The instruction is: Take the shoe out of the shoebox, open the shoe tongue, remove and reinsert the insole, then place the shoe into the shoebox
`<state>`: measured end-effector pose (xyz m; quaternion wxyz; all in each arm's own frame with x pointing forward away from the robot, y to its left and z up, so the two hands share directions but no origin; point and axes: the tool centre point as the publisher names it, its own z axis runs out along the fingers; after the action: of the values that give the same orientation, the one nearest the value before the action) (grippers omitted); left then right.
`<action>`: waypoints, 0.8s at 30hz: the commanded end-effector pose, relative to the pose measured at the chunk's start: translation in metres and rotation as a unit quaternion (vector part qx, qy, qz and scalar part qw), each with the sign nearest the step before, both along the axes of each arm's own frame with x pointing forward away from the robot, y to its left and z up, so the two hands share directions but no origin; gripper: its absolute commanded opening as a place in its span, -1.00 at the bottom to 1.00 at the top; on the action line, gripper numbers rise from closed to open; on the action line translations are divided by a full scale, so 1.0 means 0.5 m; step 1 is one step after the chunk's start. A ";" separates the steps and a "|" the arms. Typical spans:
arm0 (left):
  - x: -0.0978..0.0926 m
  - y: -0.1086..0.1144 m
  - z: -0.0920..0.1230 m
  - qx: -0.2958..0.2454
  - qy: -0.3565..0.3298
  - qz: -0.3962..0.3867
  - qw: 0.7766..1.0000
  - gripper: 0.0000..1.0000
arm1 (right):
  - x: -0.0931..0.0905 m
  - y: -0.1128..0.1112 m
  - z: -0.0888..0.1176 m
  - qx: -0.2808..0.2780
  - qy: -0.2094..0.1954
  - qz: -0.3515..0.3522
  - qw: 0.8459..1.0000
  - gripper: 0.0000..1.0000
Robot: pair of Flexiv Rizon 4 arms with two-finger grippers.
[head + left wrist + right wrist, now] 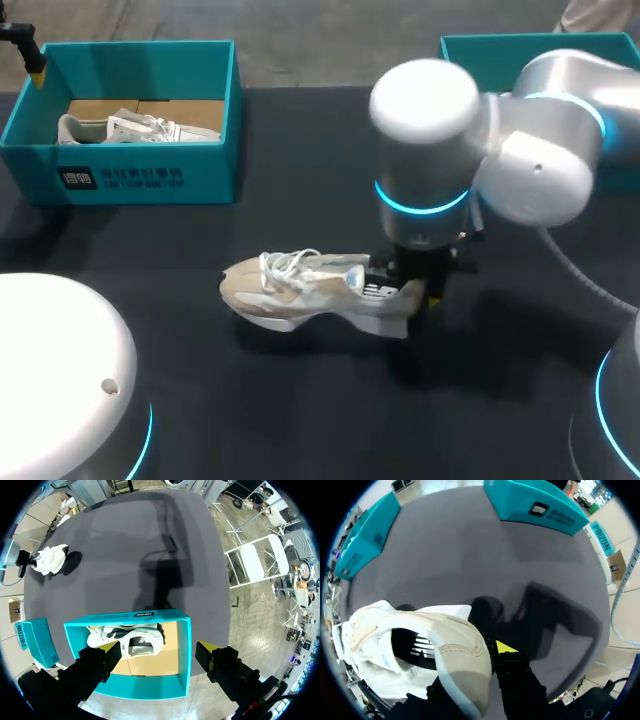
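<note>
R gripper [408, 292] pinching shoe [300, 290] at heel collar; light, soft upper, stiffer heel = prob best grab pt. L gripper [159, 651] spread over shoebox [125, 616].

White print [120, 178] marks the shoebox [215, 165] front wall (its characters too blurred to read).

Three views: one overhead, two on the wrists.
My head camera looks down on the worktop [300, 180] from above and behind. The left wrist camera hangs high, facing down past my left hand [159, 655] into the shoebox [185, 650]; the right one sits close against the shoe [455, 655] at my right hand [475, 670]. All three share that shoe.
</note>
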<state>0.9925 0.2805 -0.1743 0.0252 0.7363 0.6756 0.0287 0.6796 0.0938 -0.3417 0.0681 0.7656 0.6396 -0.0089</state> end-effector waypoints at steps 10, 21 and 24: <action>-0.003 0.000 0.001 0.002 -0.001 0.000 1.000 1.00 | -0.022 0.009 -0.048 -0.027 0.010 0.023 0.999 -1.00; -0.003 0.000 0.001 0.002 -0.001 0.000 1.000 1.00 | -0.031 -0.001 -0.061 -0.029 0.010 0.036 0.999 -1.00; -0.003 0.000 0.001 0.002 -0.001 0.000 1.000 1.00 | -0.032 -0.004 -0.059 -0.031 0.007 0.038 0.999 -1.00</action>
<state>0.9925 0.2805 -0.1743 0.0252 0.7363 0.6756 0.0288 0.6649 0.0930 -0.3723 0.0869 0.7389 0.6674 -0.0339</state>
